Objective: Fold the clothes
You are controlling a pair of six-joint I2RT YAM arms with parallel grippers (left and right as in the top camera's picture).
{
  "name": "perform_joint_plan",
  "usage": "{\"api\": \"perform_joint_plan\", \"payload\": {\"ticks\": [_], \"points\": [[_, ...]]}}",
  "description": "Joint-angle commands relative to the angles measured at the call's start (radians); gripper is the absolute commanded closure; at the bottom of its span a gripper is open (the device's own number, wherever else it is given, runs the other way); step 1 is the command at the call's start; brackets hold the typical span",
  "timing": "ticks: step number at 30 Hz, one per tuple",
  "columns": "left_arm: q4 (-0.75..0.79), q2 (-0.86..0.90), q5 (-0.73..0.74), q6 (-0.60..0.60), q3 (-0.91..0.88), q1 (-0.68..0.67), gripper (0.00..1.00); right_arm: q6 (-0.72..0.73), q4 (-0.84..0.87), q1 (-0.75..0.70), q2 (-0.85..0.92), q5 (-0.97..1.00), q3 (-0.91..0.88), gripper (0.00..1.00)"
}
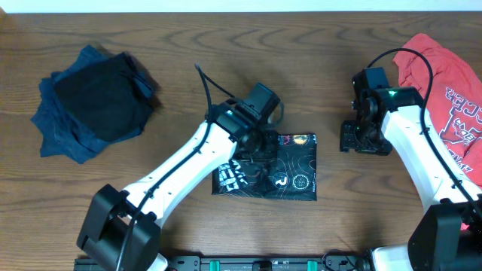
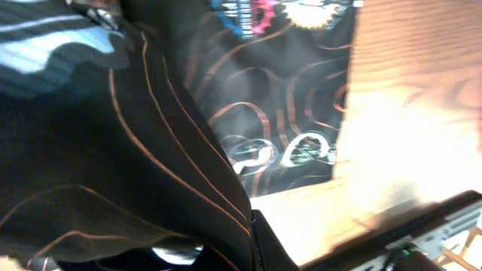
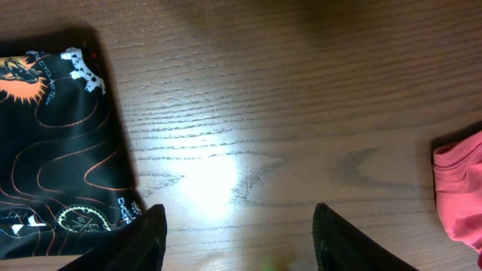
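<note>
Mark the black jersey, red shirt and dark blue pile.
black jersey (image 1: 300, 164): overhead view, its folded right half.
red shirt (image 1: 456, 64): overhead view, plain area above the lettering.
dark blue pile (image 1: 98, 102): overhead view, its dark centre.

No text fully legible. black jersey: white block lettering near its lower-left corner, too small to read; round emblems beside it. red shirt: white block letters, rotated, unreadable.

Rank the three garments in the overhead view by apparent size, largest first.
Largest, too close to rank: dark blue pile and red shirt, which the frame edge cuts off.
Smallest: folded black jersey.
</note>
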Motion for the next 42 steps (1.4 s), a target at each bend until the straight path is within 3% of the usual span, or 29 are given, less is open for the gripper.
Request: {"api": "perform_joint_plan", "payload": {"ticks": [1, 42], "points": [[0.014, -0.015, 0.045, -0.025, 0.018, -0.021, 0.94, -0.013, -0.002, -0.006, -0.005, 0.014, 0.01, 0.39], [0.211, 0.018, 0.052, -0.028, 0.018, -0.11, 0.92, -0.013, -0.005, -0.005, -0.005, 0.013, 0.01, 0.4]]}}
